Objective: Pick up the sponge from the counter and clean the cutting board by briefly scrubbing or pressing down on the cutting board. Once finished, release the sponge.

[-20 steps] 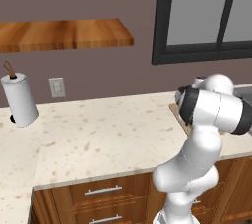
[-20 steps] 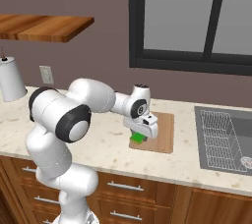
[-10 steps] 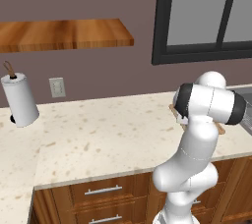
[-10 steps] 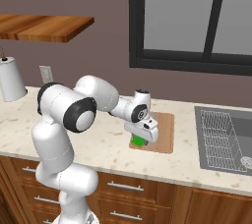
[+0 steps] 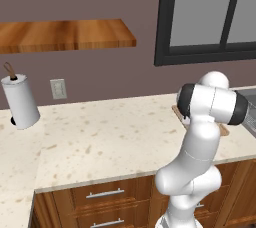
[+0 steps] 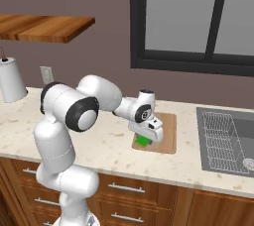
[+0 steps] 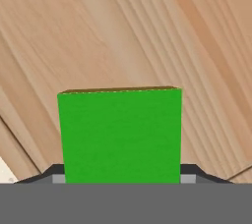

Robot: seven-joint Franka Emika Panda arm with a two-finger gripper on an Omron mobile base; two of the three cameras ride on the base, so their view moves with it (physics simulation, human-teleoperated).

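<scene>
The tool (image 6: 147, 138) was closed on the sponge (image 6: 144, 141), whose green block filled the space between its dark finger tips (image 7: 189, 170) in the hand view. Seen from the right base view, the tool pointed down over the near left corner of the cutting board (image 6: 166, 132), with the sponge low at the board's surface; whether it actually pressed on the wood could not be told. The board lay flat on the desk (image 6: 104, 141), between the arm and the sink (image 6: 225, 138) to the right. In the left base view only the board's edge (image 5: 176, 109) showed behind the arm's elbow. Far to the left a paper towel roll (image 5: 20, 101) stood upright on the desk, near a wall outlet (image 5: 59, 89), below a wooden wall shelf (image 5: 65, 34). A dark-framed window (image 6: 193, 19) sat above the board.
</scene>
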